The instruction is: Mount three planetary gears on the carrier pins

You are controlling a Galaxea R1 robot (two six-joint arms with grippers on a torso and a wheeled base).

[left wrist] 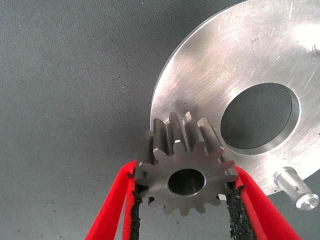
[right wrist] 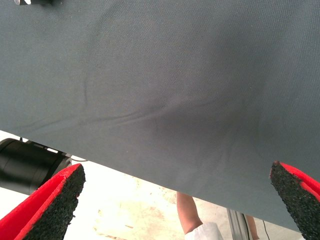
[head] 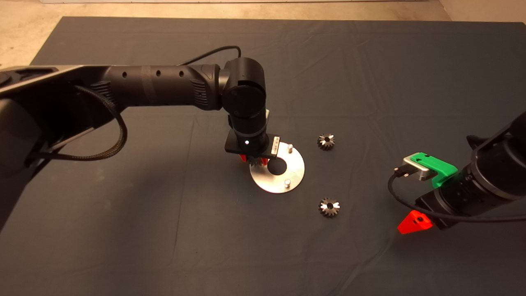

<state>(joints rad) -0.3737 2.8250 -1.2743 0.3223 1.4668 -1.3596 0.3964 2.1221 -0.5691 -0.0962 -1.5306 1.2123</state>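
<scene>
We see the left gripper (left wrist: 184, 200) clamping a gear (left wrist: 186, 167) over the plate (left wrist: 220, 65) edge, on the wrinkled mat (head: 123, 230); right gripper (right wrist: 175, 200) wide open, empty, concrete floor (right wrist: 130, 210) beyond.

Mat (head: 370, 74): dark grey cloth, creased, covering nearly the whole table top.
Floor (head: 24, 37): pale beige, showing past the mat's far edge and far-left corner.
Person's leg (right wrist: 187, 212): bare, standing on the pale floor beyond the mat's edge, seen in the right wrist view.
</scene>
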